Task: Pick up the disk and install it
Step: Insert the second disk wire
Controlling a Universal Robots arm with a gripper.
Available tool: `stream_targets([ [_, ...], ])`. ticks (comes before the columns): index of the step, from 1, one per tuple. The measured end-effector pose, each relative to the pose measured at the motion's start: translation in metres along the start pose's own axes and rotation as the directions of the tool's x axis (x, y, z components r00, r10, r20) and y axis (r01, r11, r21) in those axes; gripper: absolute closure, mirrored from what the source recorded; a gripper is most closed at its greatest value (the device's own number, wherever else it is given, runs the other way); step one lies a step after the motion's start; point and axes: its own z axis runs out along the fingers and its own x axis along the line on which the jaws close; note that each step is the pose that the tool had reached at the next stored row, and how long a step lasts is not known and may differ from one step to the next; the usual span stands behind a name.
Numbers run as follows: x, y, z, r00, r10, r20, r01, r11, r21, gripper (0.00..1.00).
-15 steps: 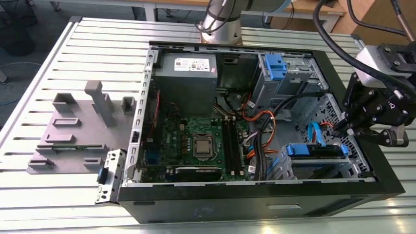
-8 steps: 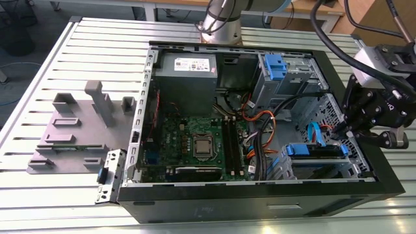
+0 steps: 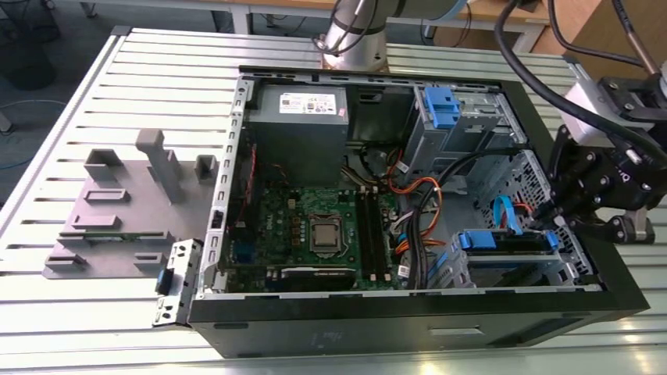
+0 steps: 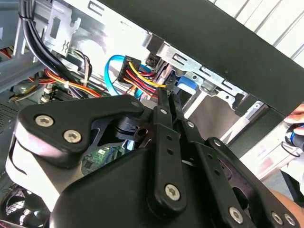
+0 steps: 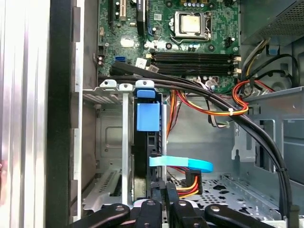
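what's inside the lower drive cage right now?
The disk in its blue carrier sits edge-on inside the drive cage, with the gripper at its near end. Its label face and connector end are hidden.

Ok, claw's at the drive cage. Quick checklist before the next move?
1. Disk in the drive cage: ok, its blue carrier stands in the slot.
2. Disk pushed fully home: cannot tell.
3. Claw lined up with the cage: ok, it is close beside the disk.
4. Cables clear of the claw: not ok, the blue data cable and the red-yellow power plug lie right by it.
5. Case side open for access: ok.
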Motion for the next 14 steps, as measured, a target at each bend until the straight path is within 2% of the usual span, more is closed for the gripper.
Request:
stream_targets([
  [6, 0.0063, 0.0002, 0.0008, 1.0, 0.0, -0.0002, 0.0, 1.0, 0.0, 0.84],
  [10, 0.0075, 0.0005, 0.006, 1.0, 0.0, -0.0008, 0.0, 1.0, -0.0005, 0.84],
  [14, 0.0076, 0.0005, 0.0067, 1.0, 0.0, -0.0008, 0.0, 1.0, -0.0006, 0.84],
])
